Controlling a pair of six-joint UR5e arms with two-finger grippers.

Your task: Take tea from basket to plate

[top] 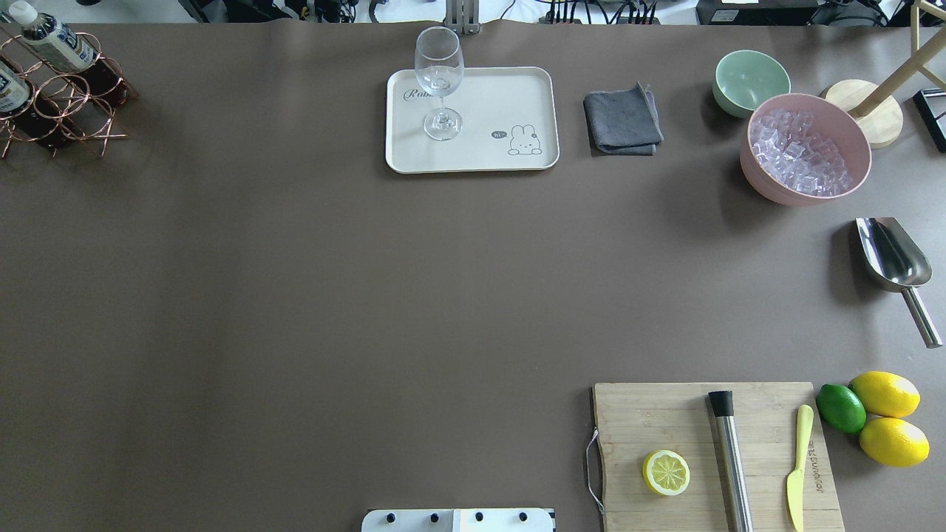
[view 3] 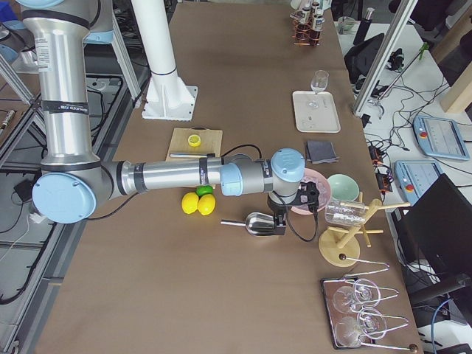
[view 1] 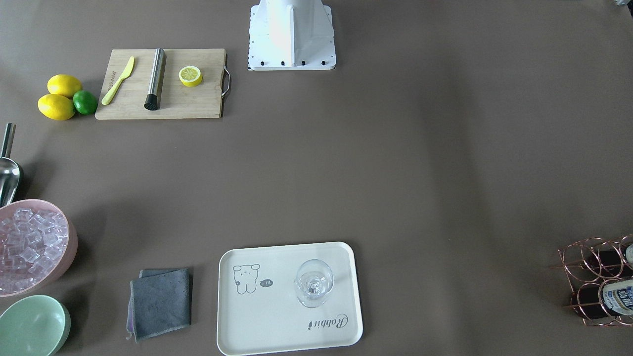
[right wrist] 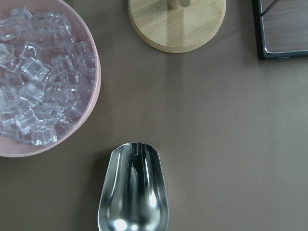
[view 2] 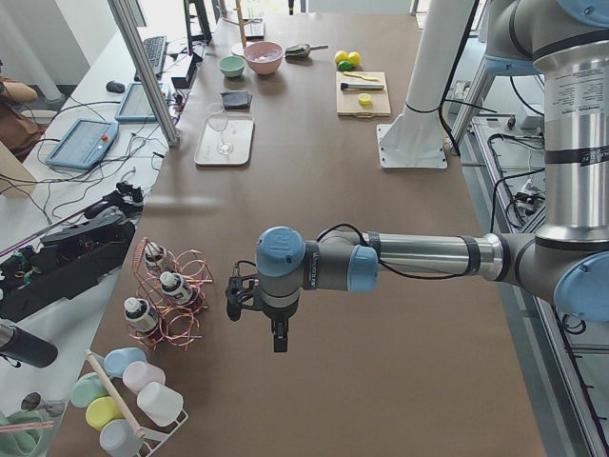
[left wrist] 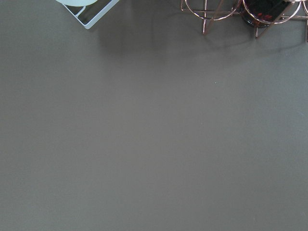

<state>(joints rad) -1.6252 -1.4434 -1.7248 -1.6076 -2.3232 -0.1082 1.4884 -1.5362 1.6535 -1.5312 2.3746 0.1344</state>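
The copper wire basket (top: pixel 55 100) stands at the table's far left corner, also at the right edge of the front-facing view (view 1: pixel 588 257). Tea bottles (top: pixel 55 41) with white caps and dark drink lie in its ring cells (view 1: pixel 618 296). The cream plate (top: pixel 502 96) with the cartoon print sits at the far middle (view 1: pixel 277 316), and a wine glass stands on it. My left gripper (view 2: pixel 278 335) hangs over bare table just beside the basket (view 2: pixel 176 295); I cannot tell its state. My right gripper (view 3: pixel 280 223) hovers above a metal scoop; its state is unclear too.
A wine glass (top: pixel 439 81) stands upright on the plate. A grey cloth (top: pixel 622 120), mint bowl (top: pixel 750 80), pink bowl of ice (top: pixel 805 148) and scoop (top: pixel 890 255) fill the far right. A cutting board (top: pixel 709 454) with lemon half, muddler and knife lies near right.
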